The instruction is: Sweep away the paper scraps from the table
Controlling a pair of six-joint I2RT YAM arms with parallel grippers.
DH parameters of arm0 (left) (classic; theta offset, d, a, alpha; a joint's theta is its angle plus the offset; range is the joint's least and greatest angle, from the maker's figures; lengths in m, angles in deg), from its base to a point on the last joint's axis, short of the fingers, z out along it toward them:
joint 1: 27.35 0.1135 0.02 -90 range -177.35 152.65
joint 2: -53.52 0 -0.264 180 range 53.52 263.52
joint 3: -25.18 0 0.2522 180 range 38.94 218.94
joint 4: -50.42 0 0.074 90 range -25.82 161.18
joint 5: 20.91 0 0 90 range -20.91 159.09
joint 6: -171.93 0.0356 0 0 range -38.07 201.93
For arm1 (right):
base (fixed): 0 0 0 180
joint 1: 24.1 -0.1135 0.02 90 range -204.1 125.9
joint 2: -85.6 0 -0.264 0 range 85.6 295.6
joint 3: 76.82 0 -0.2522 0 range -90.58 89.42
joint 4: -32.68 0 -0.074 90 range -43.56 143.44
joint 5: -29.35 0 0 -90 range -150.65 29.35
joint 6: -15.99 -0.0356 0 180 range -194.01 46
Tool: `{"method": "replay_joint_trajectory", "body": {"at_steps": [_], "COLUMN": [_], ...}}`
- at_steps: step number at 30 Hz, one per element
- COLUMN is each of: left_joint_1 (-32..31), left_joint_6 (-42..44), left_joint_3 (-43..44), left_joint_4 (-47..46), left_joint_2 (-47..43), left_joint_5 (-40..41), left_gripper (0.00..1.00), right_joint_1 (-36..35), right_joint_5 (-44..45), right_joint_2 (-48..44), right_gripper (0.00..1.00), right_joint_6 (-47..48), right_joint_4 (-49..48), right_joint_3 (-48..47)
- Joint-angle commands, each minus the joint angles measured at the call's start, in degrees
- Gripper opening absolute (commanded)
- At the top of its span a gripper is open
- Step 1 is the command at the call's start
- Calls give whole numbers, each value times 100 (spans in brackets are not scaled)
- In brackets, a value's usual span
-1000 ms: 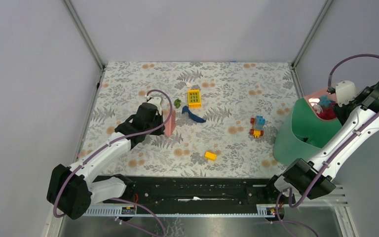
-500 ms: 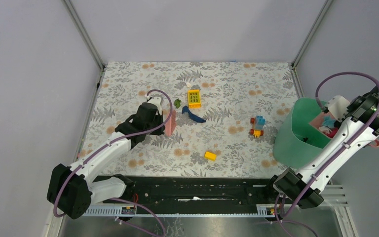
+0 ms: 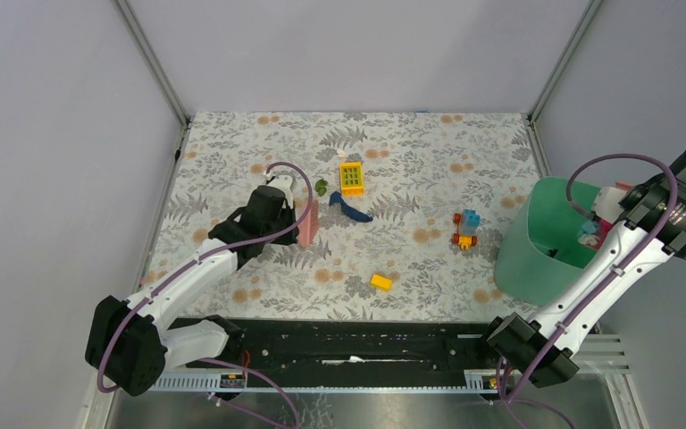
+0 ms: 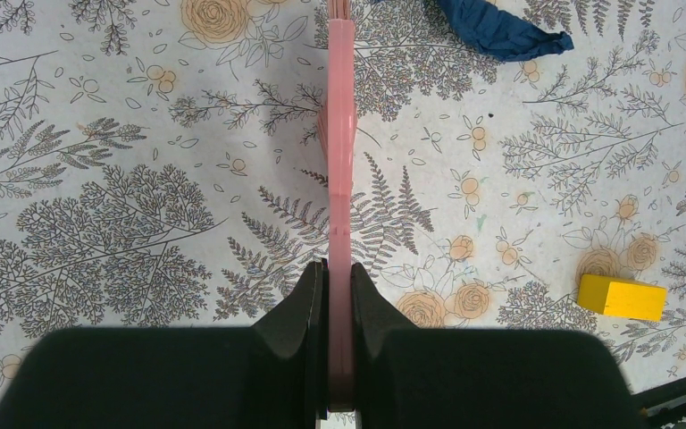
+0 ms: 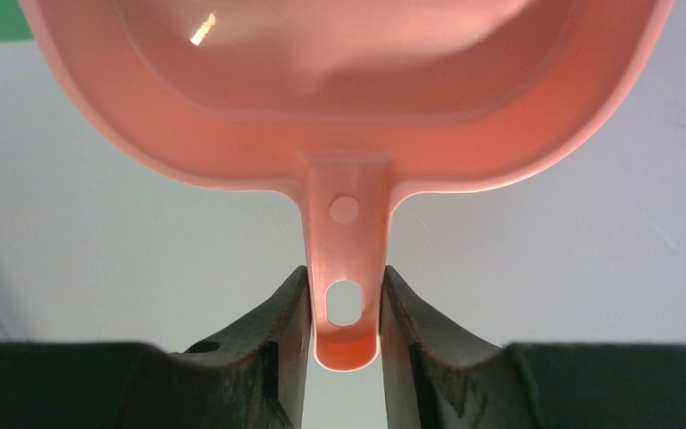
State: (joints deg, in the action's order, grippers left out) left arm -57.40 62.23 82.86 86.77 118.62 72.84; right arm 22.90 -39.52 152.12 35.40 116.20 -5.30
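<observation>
My left gripper (image 3: 293,214) is shut on the pink comb-like brush (image 3: 306,225), held on edge on the printed table (image 3: 232,143); in the left wrist view the jaws (image 4: 339,290) clamp the brush (image 4: 341,152). A dark blue paper scrap (image 3: 350,211) lies just right of the brush and shows in the left wrist view (image 4: 500,31). My right gripper (image 5: 344,308) is shut on the handle of the pink dustpan (image 5: 348,107), tipped over the green bin (image 3: 536,241). Blue and magenta scraps (image 3: 588,229) show at the bin's mouth.
A yellow window block (image 3: 351,177) and a small green bit (image 3: 321,187) lie behind the brush. A yellow brick (image 3: 380,281) lies near the front and shows in the left wrist view (image 4: 623,297). A small block stack (image 3: 466,228) stands left of the bin.
My right arm has swung right and tipped the dustpan steeply over the bin; the scraps have slid from the pan toward the bin. The left arm and brush have not moved.
</observation>
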Motion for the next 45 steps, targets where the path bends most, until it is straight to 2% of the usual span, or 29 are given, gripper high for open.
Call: {"method": "replay_joint_trajectory", "body": {"at_steps": [1, 9, 19, 24, 29, 34, 36, 41, 43, 45], "left_joint_1": [17, 17, 23, 20, 21, 18, 17, 19, 16, 18], "left_joint_6": [50, 56, 54, 57, 55, 54, 64, 63, 70, 72], "left_joint_3": [174, 196, 192, 201, 196, 204, 221, 188, 186, 190], "left_joint_4": [41, 65, 69, 70, 69, 66, 66, 65, 61, 58], "left_joint_2": [61, 145, 153, 187, 170, 210, 230, 197, 193, 211], "left_joint_5": [-111, -162, -168, -198, -194, -206, -236, -226, -206, -179], "left_gripper": [0, 0, 0, 0, 0, 0, 0, 0, 0, 0], "right_joint_1": [19, 19, 20, 19, 19, 11, 11, 11, 15, 15], "right_joint_5": [286, 313, -246, -1081, -2583, -5182, -6213, -7961, -8307, -8542], "right_joint_2": [6, 237, 157, 301, 506, 626, 500, -591, -886, -903], "right_gripper": [0, 0, 0, 0, 0, 0, 0, 0, 0, 0], "right_joint_6": [452, 267, 194, 140, -314, -1860, -2709, -4991, -6074, -7219], "right_joint_4": [-622, -601, -246, -7, -162, -242, -558, -2556, -3373, -3734], "right_joint_3": [143, 54, -121, -899, -1779, -3044, -3127, -1607, -1109, -1058]}}
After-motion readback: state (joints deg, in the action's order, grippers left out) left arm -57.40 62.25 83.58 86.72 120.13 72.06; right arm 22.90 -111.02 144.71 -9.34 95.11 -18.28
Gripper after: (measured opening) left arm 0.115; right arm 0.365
